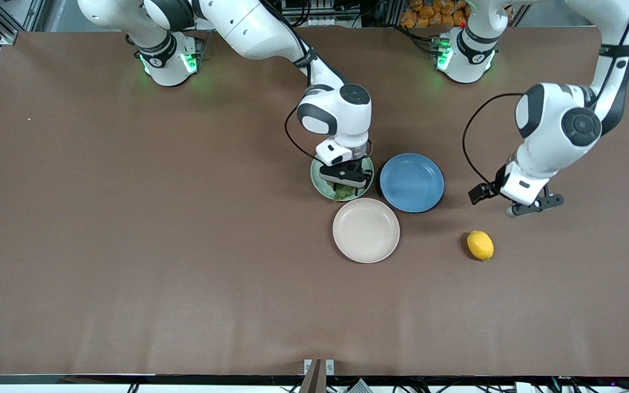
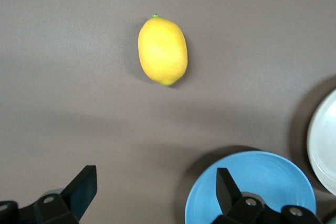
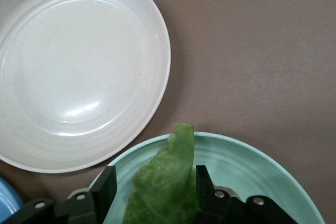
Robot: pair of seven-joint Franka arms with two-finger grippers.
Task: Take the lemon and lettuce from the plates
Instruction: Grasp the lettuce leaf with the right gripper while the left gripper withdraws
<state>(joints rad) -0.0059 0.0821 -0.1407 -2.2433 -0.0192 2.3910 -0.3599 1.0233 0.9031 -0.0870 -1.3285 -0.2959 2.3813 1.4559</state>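
Observation:
The lettuce (image 1: 343,192) lies on the mint green plate (image 1: 317,183), its tip reaching over the rim toward the beige plate (image 1: 366,230). My right gripper (image 1: 345,184) is low over the mint plate, open, with one finger on each side of the leaf (image 3: 165,182). In the right wrist view the gripper (image 3: 156,174) straddles the leaf on the mint plate (image 3: 252,171), and the beige plate (image 3: 79,66) is empty. The lemon (image 1: 480,245) lies on the bare table toward the left arm's end. My left gripper (image 1: 534,206) is open and empty over the table beside the lemon (image 2: 163,51).
A blue plate (image 1: 411,182) stands empty beside the mint plate, touching or almost touching the beige plate. It also shows under one finger in the left wrist view (image 2: 262,174). The three plates sit close together at the table's middle.

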